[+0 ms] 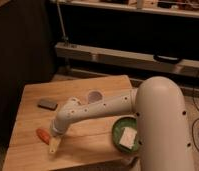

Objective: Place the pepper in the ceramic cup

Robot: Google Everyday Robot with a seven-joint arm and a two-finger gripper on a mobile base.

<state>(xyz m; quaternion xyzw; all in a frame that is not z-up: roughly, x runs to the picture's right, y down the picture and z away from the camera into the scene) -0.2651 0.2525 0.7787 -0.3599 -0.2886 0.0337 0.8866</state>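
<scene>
The pepper (43,135) is small, orange-red and tapered, lying on the wooden table (78,87) near its front left. The ceramic cup (95,95) is a small white cylinder with a pinkish inside, standing mid-table just behind my arm. My gripper (54,144) hangs at the end of the white arm, pointing down at the table, just right of the pepper and slightly in front of it. The pepper lies free on the wood beside the pale fingers (53,146).
A flat dark grey block (47,104) lies at the table's left. A round green bowl (126,134) with a white piece stands at the front right. My white arm (100,107) crosses the table. Dark shelving stands behind.
</scene>
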